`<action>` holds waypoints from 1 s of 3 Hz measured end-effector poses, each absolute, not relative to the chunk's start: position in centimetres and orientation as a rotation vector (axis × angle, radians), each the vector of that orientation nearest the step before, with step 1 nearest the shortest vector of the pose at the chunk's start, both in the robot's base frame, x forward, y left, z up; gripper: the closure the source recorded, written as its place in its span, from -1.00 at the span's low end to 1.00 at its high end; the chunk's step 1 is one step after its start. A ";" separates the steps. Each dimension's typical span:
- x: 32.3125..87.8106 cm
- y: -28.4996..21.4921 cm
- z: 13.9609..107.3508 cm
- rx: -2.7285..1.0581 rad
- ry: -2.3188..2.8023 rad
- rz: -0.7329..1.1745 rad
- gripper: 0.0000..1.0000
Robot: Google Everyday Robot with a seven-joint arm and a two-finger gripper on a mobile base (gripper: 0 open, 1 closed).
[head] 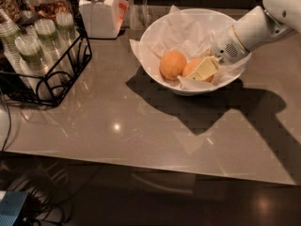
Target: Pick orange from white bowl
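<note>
Where the white bowl (178, 89) stands at the back of the grey counter (141, 131), the gripper (201, 71) is found inside its right half.
The orange (190, 68), deep in colour, is seated on crumpled white paper (183, 32) in the bowl and is partly covered by the gripper laid against it; whether it is clasped or only touched cannot be told. A paler orange (172, 64) is lodged just beside it, to the left. A white lidded jar (99, 13) and a black wire rack (56, 81) are kept further left, apart from the bowl.
</note>
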State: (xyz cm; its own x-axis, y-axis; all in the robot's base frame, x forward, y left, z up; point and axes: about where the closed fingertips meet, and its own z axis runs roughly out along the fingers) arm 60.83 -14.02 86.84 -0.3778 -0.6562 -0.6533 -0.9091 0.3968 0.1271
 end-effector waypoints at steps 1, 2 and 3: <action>60.1 -13.0 89.3 -1.392 2.066 0.620 1.00; 58.9 -12.1 91.7 -1.435 1.982 0.602 1.00; 57.3 -12.3 94.2 -1.428 1.914 0.573 1.00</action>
State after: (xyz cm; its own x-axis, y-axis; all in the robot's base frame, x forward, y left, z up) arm 57.30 -12.33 94.16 -0.1740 -0.6560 -0.7345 -0.9518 0.3034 -0.0455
